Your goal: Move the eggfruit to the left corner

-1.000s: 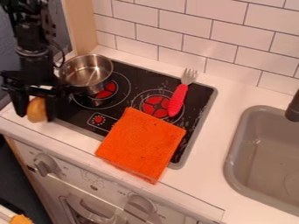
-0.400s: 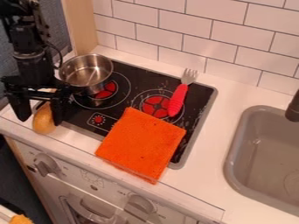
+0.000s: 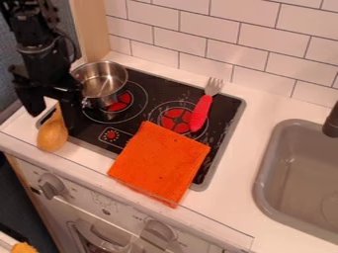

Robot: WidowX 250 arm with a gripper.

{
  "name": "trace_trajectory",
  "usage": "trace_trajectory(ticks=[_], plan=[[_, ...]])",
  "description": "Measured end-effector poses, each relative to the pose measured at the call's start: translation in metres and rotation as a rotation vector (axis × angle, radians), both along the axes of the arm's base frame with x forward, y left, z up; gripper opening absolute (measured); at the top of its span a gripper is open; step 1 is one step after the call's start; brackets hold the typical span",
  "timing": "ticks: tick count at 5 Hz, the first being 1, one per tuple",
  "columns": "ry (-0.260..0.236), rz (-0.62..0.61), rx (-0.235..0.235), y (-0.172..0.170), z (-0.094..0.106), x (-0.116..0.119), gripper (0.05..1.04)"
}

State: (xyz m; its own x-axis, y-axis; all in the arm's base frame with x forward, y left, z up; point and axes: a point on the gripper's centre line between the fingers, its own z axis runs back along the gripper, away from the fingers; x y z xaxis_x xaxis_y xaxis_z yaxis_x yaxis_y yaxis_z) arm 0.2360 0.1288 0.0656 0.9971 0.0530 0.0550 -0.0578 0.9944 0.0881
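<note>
1. I have the hand at the left side of the stove, below the black arm, pointing down.
2. Its fingers stand well apart, and I see them gripping nothing.
3. The eggfruit, yellow-orange and pear-shaped, lies by the near left corner of the stove, its fat end on the white tabletop side, toward me, and its narrow neck pointing up between the fingers. I can't tell whether either finger touches it.
4. Just behind the hand I see the metal pot, at the far left of the stove, partly over the left burner.
5. The fork has a pinkish-red handle lying across the right burner, with its tines toward the tiled wall.
6. An orange cloth lies flat over the stove's near edge and onto the tabletop.
7. Off to the right I have the grey sink, with part of a dark tap at its far side.
</note>
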Motion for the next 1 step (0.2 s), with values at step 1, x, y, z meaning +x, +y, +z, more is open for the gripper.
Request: trace_trajectory(ticks=[1], plan=[[0.011, -0.02, 0.01, -0.0036, 0.0005, 0.0008, 1.001]])
